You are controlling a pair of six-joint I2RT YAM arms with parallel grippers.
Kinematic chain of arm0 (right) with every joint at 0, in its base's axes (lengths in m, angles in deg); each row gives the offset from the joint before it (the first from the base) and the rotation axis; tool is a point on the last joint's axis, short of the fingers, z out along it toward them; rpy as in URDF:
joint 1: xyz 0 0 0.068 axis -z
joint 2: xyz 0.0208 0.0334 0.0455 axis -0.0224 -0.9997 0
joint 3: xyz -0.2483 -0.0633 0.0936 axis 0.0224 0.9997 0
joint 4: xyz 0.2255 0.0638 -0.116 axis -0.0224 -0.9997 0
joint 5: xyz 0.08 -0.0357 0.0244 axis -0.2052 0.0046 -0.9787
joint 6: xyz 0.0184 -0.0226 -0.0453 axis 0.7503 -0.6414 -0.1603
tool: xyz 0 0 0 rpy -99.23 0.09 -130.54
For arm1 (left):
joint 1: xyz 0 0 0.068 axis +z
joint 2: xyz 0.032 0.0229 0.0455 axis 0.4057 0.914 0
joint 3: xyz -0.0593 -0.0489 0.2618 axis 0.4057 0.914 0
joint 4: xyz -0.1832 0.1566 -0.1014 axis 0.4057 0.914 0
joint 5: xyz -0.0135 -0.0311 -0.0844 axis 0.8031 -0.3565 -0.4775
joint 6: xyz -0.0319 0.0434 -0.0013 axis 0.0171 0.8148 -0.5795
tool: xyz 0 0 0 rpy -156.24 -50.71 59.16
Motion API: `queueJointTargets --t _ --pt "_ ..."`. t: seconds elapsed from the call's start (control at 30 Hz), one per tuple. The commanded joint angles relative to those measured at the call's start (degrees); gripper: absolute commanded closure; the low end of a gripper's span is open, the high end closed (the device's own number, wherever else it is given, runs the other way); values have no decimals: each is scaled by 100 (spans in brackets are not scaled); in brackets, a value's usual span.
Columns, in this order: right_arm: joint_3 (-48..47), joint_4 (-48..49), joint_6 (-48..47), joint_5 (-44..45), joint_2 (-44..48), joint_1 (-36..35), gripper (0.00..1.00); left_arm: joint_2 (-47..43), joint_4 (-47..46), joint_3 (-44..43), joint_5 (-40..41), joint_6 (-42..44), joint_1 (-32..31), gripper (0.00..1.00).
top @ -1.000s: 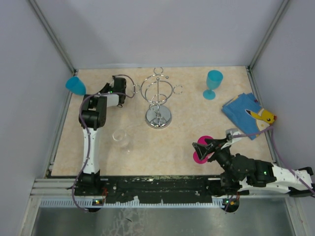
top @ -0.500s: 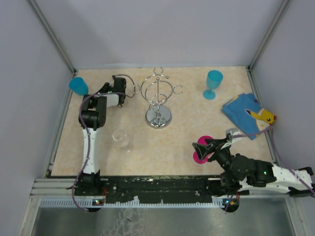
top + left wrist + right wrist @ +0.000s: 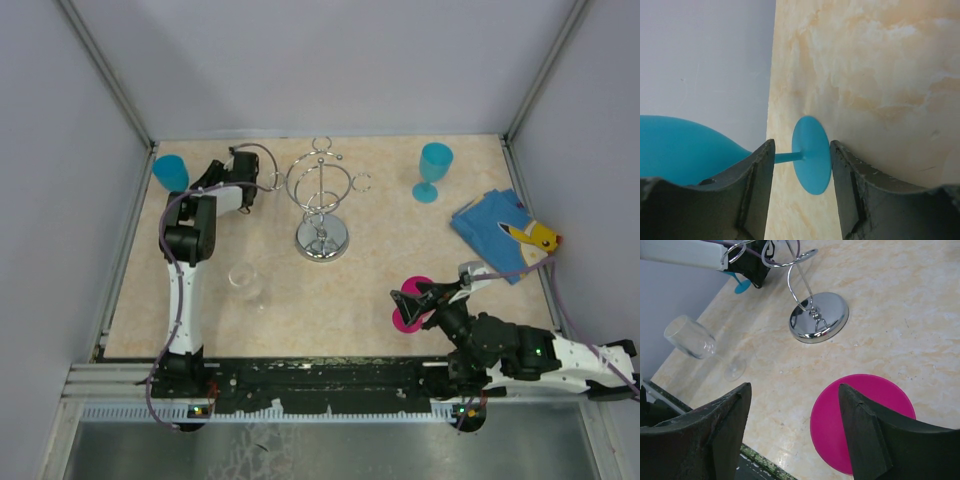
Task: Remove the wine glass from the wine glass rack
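The wine glass rack, chrome wire on a round mirror base, stands at the table's middle back; I see no glass on its loop arms. A blue wine glass stands at the far left by the wall. In the left wrist view its stem and foot lie between the parted jaws of my left gripper, which is open, and its bowl is at the left. My right gripper hangs open over a pink wine glass near the front right, holding nothing.
A clear wine glass stands front left of the rack. A second blue glass stands at the back right. A blue cloth with a yellow cartoon figure lies by the right wall. Grey walls close in three sides.
The blue glass at the far left has shifted right, from over the table's edge onto the table, and my left jaws have opened from around its stem. The right arm has not moved.
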State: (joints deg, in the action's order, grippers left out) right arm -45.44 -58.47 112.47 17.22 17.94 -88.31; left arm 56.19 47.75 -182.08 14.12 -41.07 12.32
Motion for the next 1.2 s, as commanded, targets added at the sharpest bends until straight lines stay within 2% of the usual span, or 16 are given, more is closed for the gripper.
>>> queueJointTargets --t 0.0,0.37,0.6,0.8,0.93,1.17 --pt "34 179 -35 110 48 -60 30 131 696 -102 -1040 -590 -78 43" --pt "29 163 -3 125 37 -65 30 -38 1415 -413 -1991 -1312 -78 38" --pt "-10 182 46 223 -176 -61 31 -288 2067 -1012 -3495 -1860 -62 38" --pt "-626 -2 384 397 -1678 -60 27 -777 2323 -1483 -4327 -2349 64 37" --pt "-1396 -828 926 740 -2608 72 19 -1229 2573 -1889 -4754 -2669 227 37" --pt "-1974 54 -380 227 -2634 775 20 -2281 2597 -1953 -4828 -3043 282 38"
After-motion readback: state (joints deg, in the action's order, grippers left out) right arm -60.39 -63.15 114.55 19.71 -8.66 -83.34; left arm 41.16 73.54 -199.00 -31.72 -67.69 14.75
